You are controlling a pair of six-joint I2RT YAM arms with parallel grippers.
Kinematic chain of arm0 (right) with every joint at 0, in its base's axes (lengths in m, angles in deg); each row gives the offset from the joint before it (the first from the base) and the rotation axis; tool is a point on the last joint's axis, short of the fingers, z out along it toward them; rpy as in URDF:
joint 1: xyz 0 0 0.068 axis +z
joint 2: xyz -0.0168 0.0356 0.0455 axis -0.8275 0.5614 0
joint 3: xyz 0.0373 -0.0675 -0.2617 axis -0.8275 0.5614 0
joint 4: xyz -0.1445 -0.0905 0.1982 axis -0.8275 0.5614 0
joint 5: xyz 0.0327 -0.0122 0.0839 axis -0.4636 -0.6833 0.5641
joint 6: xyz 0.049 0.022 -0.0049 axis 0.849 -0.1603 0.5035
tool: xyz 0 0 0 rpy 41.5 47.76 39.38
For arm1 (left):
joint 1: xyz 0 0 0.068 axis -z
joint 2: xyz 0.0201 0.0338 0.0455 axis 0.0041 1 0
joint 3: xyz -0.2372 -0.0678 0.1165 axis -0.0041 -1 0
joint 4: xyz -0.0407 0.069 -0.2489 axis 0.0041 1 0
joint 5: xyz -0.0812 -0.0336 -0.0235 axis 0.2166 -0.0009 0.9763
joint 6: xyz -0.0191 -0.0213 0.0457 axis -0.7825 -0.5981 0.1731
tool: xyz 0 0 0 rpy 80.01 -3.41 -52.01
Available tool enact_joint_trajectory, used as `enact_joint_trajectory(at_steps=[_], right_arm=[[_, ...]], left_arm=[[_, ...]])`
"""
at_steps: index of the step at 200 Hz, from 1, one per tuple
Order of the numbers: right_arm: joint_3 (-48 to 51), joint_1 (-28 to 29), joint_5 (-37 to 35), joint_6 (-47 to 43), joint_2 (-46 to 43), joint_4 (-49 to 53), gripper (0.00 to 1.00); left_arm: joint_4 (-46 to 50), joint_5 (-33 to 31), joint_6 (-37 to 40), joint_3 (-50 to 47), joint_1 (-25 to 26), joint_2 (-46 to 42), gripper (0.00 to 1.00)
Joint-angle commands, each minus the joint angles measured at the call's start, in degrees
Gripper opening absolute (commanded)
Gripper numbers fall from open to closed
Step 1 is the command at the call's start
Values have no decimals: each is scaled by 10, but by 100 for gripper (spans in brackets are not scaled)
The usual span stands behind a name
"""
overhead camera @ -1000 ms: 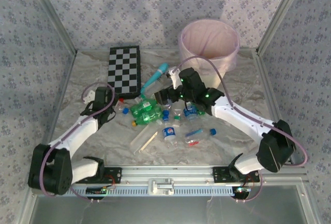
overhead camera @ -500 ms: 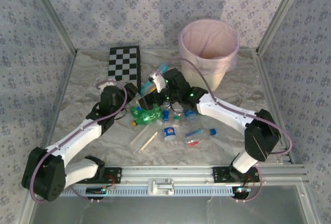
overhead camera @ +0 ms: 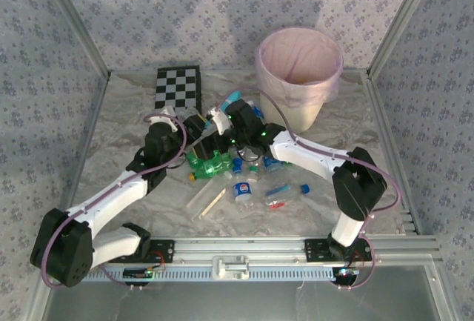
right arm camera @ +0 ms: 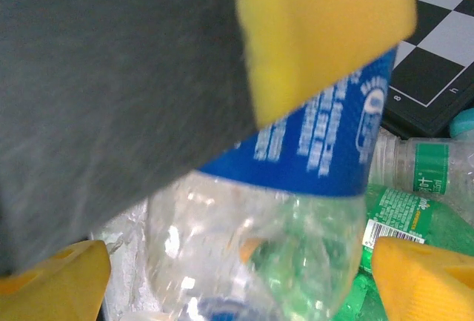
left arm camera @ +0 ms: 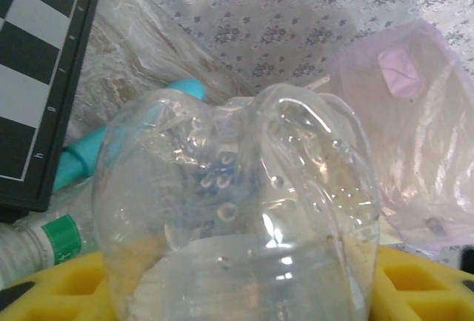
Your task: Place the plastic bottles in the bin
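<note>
The table [overhead camera: 118, 124] is covered by a pale, crinkled sheet, and a metal rail [overhead camera: 237, 247] runs along its near edge. A checkerboard [overhead camera: 178, 90] lies flat at the far left. The bin [overhead camera: 309, 107], lined with a pink bag, stands upright at the far right. A teal wand [overhead camera: 235, 98] lies between them, mostly hidden. In the middle lies a heap of bottles [overhead camera: 211, 164], green ones to the left and clear ones with blue caps just beside them. Nearer the front lie a flat clear piece [overhead camera: 206, 201] and a blue-labelled bottle [overhead camera: 242, 190].
</note>
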Motion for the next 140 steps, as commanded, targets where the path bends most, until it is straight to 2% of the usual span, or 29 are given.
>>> enact_joint_trajectory(at_steps=[1, 51, 99, 119, 140], right_arm=[[-18, -3, 1, 14, 8, 1, 91], [6, -15, -1, 41, 13, -42, 78], [28, -17, 7, 52, 6, -81, 56], [31, -17, 21, 55, 3, -94, 46], [25, -16, 33, 55, 4, -95, 44]], left_arm=[[-33, 12, 2, 14, 7, -1, 57], [-69, 32, -44, -3, 10, 0, 57], [-33, 36, -52, 0, 19, -29, 57], [-19, 30, -56, -7, 24, -43, 60], [-15, 24, -59, -14, 26, -55, 65]])
